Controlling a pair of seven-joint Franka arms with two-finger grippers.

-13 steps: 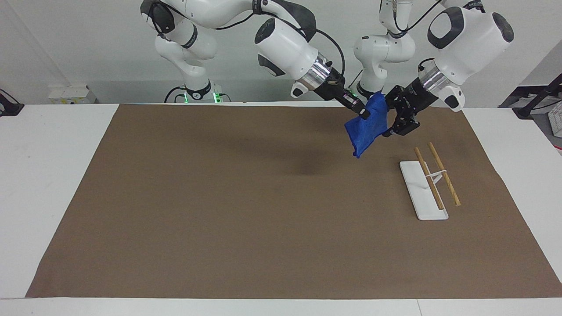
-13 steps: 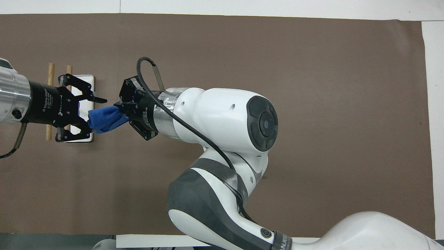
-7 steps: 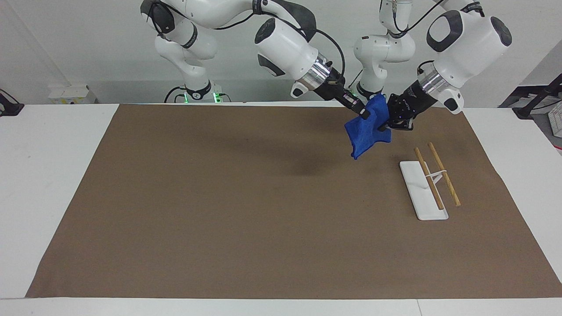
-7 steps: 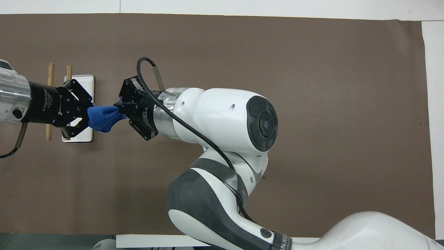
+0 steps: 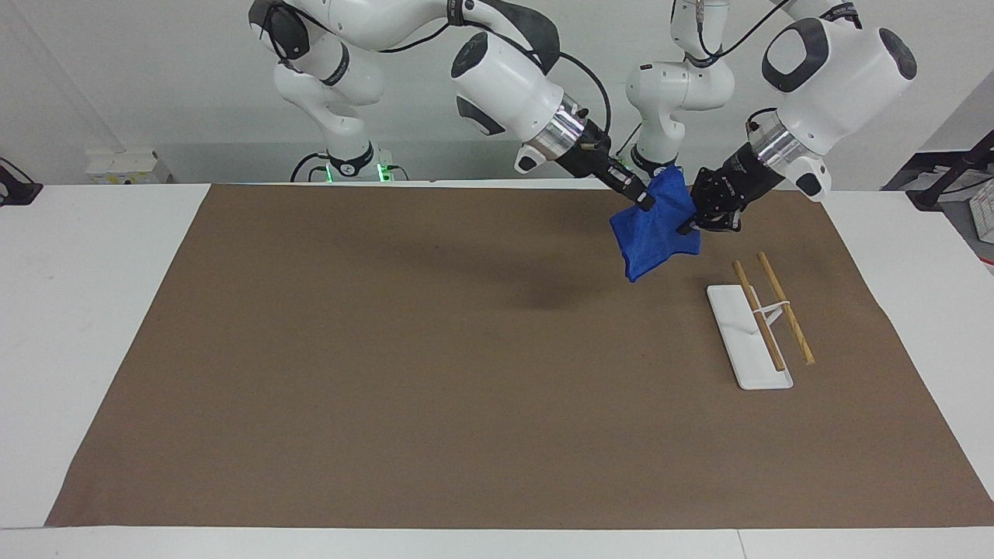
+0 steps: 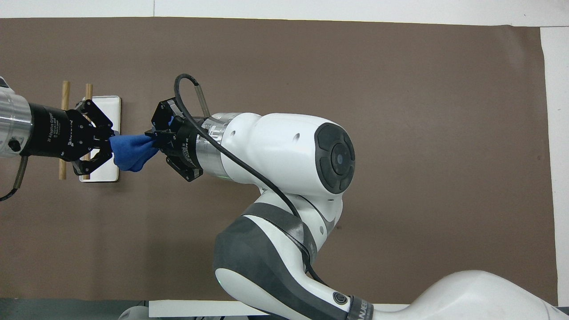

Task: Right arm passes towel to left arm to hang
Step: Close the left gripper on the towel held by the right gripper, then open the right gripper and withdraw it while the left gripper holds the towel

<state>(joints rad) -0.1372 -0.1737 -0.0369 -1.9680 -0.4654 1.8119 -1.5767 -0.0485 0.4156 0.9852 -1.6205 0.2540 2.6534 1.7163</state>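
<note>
Towel (image 5: 654, 229) pinched by left claw (image 5: 686, 227).

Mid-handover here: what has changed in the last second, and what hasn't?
The left gripper, open around the towel a second ago, has shut on its edge and drawn slightly toward the left arm's end of the table. The right gripper is still on the towel's other edge, in the same spot. The towel stays in the air between them. The rack has not moved.
</note>
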